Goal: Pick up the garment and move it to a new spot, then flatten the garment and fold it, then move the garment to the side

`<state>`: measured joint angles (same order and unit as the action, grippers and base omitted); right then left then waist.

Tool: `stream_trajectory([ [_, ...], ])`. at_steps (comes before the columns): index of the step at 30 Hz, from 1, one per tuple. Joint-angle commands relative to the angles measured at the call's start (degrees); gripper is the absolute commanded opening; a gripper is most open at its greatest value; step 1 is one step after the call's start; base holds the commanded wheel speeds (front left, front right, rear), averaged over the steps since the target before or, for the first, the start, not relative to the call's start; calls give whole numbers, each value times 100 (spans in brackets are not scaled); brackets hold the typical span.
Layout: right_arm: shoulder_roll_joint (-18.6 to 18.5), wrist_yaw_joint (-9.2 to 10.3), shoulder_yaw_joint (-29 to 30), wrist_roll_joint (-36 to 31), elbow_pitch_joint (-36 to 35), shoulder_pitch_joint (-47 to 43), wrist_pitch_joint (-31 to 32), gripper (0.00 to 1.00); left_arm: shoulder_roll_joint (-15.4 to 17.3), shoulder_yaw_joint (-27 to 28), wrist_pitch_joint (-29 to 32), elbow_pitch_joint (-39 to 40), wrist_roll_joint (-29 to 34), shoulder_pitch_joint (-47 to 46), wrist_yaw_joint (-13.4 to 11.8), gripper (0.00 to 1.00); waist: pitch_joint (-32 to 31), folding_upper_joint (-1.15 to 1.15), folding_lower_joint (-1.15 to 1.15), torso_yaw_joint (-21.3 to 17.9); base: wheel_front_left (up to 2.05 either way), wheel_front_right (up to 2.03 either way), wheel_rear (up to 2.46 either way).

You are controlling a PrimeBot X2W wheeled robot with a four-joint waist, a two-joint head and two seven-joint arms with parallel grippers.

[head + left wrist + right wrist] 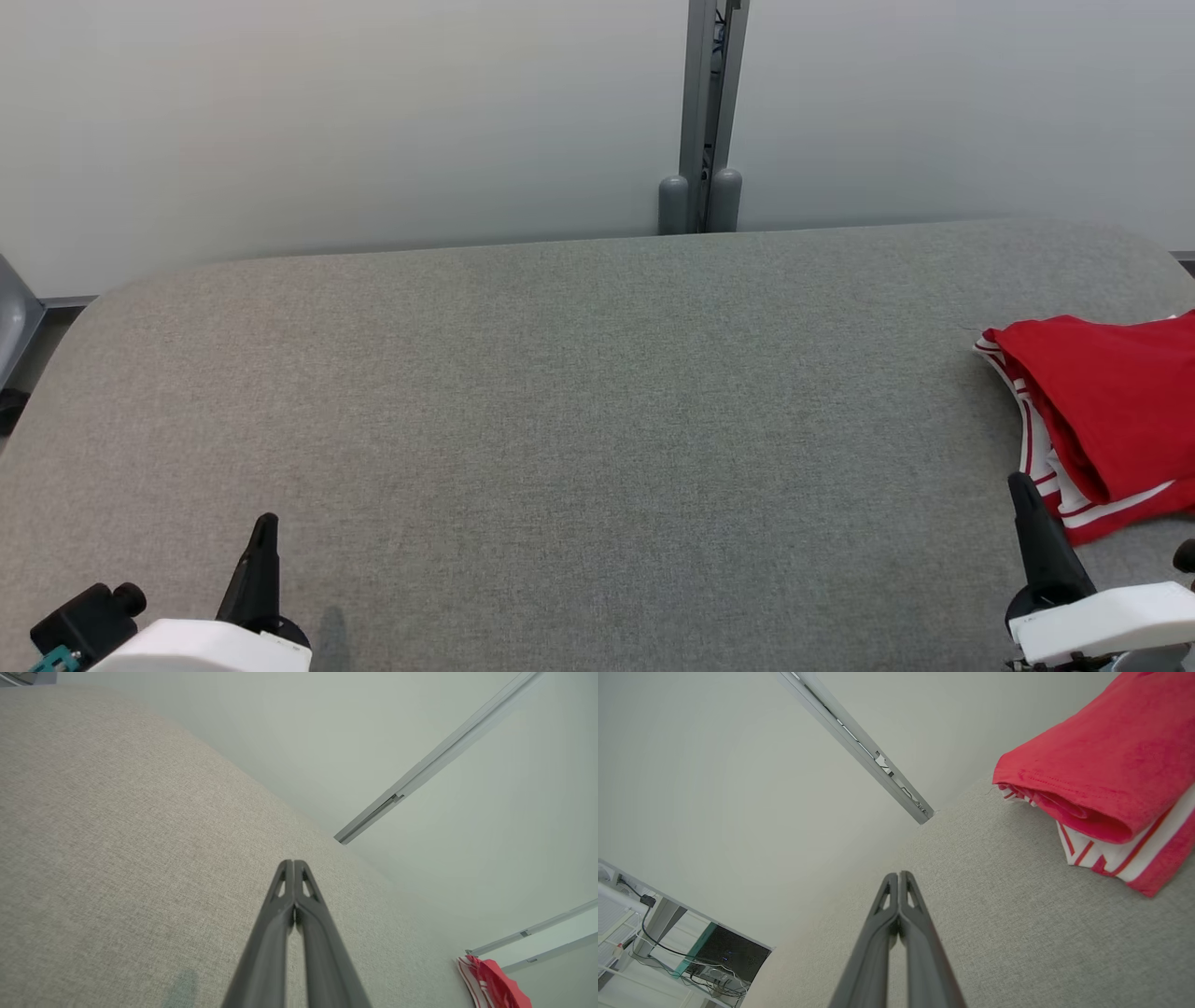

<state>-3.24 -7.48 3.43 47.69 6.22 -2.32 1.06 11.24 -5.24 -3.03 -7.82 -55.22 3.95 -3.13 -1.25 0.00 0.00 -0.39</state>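
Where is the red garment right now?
Head view: the red garment lies folded at the grey table's right edge, just ahead of the shut right end effector.

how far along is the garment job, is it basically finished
Done, by the look of it: the red garment lies folded in layers at the right edge of the grey table, off to the side. In hand: nothing; the left gripper and right gripper both have jaws shut and empty, apart from the cloth. Left: seemingly nothing, though part of the garment runs out of the head view.
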Motion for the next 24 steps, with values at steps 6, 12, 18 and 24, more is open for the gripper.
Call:
stream_trajectory([
  [6, -27, -2, 61, 561, 32, 233, 73, 0, -44, 174, 94, -19, -482, -269, 140, 0, 11, 0, 0, 3, 0, 0, 0],
  [12, -24, -2, 85, 965, 105, 295, 120, 0, -119, 268, 173, -76, -825, -348, 240, 0, 21, 0, 0, 6, 0, 0, 0],
  [18, -20, -2, 107, 1345, 179, 365, 165, 0, -187, 359, 249, -132, -1150, -436, 334, 0, 31, 0, 0, 9, 0, 0, 0],
  [24, -17, -2, 127, 1708, 252, 427, 211, 0, -252, 445, 325, -188, -1451, -507, 420, 0, 41, 0, 0, 11, 0, 0, 0],
])
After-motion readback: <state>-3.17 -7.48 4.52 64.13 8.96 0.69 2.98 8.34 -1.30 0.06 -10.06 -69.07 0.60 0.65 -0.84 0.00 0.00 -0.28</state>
